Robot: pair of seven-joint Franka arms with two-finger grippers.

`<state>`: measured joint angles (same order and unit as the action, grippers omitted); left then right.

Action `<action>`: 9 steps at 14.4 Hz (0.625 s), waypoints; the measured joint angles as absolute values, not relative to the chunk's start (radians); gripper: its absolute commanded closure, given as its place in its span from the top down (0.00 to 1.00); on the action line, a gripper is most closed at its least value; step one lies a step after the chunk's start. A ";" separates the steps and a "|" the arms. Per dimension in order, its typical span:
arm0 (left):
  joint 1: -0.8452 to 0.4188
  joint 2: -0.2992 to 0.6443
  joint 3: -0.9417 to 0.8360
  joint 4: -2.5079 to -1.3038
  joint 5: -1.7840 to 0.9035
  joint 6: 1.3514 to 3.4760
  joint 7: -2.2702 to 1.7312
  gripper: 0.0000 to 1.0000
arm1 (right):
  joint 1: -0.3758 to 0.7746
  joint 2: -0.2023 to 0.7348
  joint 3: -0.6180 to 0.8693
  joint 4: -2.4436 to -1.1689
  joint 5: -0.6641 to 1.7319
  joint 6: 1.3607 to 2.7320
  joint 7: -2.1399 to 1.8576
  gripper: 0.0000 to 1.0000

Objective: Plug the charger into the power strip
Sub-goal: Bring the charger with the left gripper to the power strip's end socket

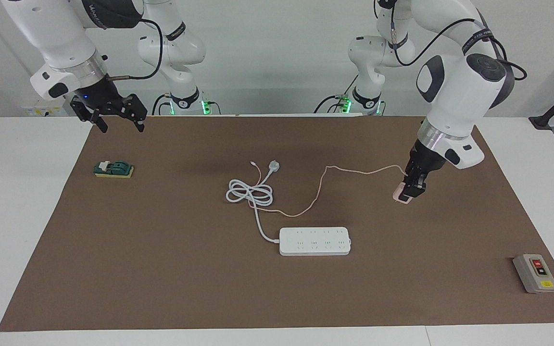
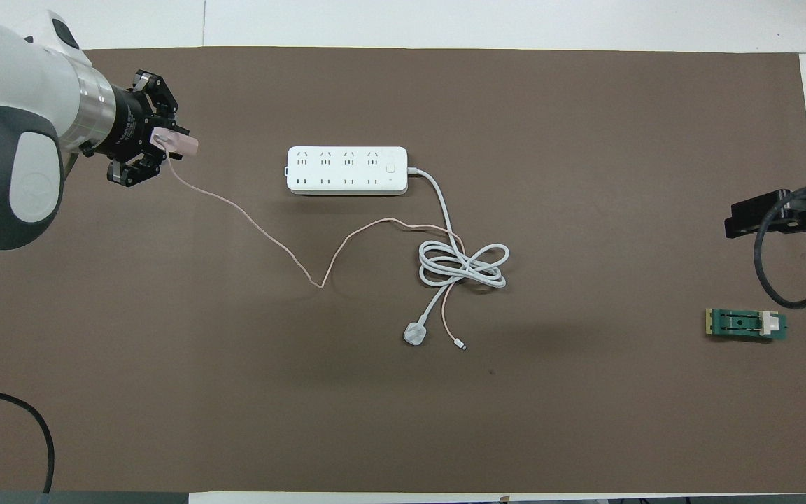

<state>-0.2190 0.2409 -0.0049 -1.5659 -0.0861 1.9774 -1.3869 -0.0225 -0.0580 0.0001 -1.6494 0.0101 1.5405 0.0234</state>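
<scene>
The pale pink charger (image 1: 400, 197) is held in my left gripper (image 1: 411, 191), which is shut on it high over the mat, toward the left arm's end. It also shows in the overhead view (image 2: 182, 144), in the left gripper (image 2: 159, 140). Its thin pink cable (image 1: 324, 179) trails across the mat to the coiled white cord. The white power strip (image 1: 314, 240) lies flat mid-table, sockets up, farther from the robots than the coil; it also shows in the overhead view (image 2: 347, 170). My right gripper (image 1: 120, 125) is open and empty, raised over the mat's edge at the right arm's end.
The strip's thick white cord (image 1: 250, 192) lies coiled, ending in a white plug (image 1: 273, 166). A green block on a yellow pad (image 1: 114, 169) sits below the right gripper. A grey box with red and yellow buttons (image 1: 535, 273) lies at the mat's corner farthest from the robots, at the left arm's end.
</scene>
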 measured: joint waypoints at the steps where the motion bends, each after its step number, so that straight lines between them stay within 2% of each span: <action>1: -0.226 0.273 -0.004 -1.543 -0.079 1.973 -1.438 0.00 | -0.022 -0.060 0.001 -1.656 -0.001 1.540 0.017 1.00; 4: -0.261 0.378 -0.001 -1.462 -0.054 1.963 -1.578 0.00 | -0.024 -0.059 0.003 -1.657 -0.007 1.540 0.009 1.00; 9: -0.338 0.615 0.034 -1.177 0.014 1.831 -1.791 0.00 | -0.025 -0.060 0.004 -1.657 -0.009 1.540 0.008 1.00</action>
